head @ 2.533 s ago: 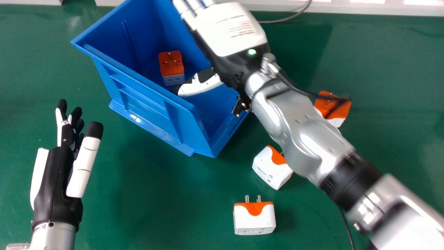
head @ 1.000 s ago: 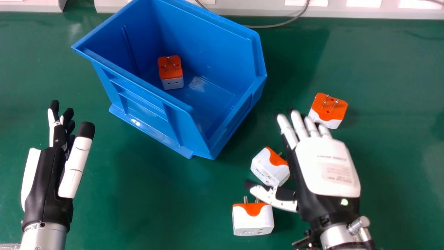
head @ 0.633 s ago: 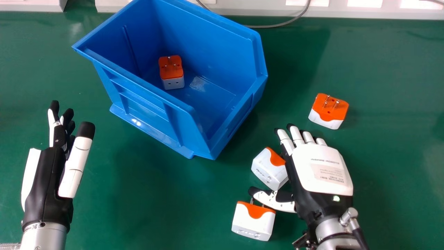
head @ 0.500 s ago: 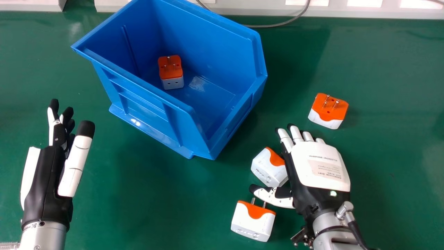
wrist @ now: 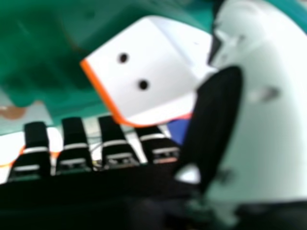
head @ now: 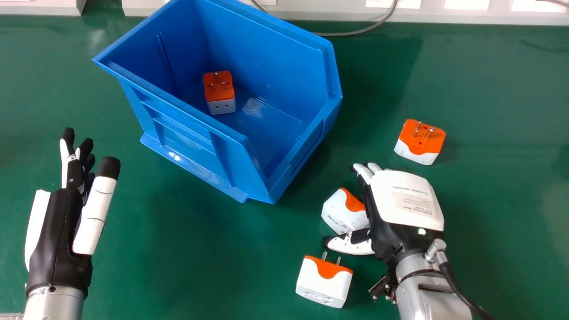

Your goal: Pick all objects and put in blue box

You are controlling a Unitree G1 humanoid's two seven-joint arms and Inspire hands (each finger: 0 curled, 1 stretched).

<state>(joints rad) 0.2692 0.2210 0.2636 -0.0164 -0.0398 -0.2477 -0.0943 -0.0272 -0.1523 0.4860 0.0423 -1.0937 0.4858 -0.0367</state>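
We judge these adapters light and rigid, with smooth shells that could slide if pinched off-centre; the metal pins look the likeliest part to snag or bend. The middle adapter (head: 341, 213) sits on the bench (head: 178, 266), just off the blue box's (head: 191, 135) near right corner. Our right hand (head: 406, 198) is over its outer side, thumb and fingers apart with the adapter between them; we cannot tell whether they touch it. We would grip squarely across the broad white faces, low down, clear of the pins. The nearest adapter (head: 322, 284) and the farthest-right adapter (head: 418, 144) wait outside the box, nearer us and to its right; one orange-topped adapter (head: 220, 93) lies inside. Our left hand (head: 60, 231) is idle, left of the box and nearer us.
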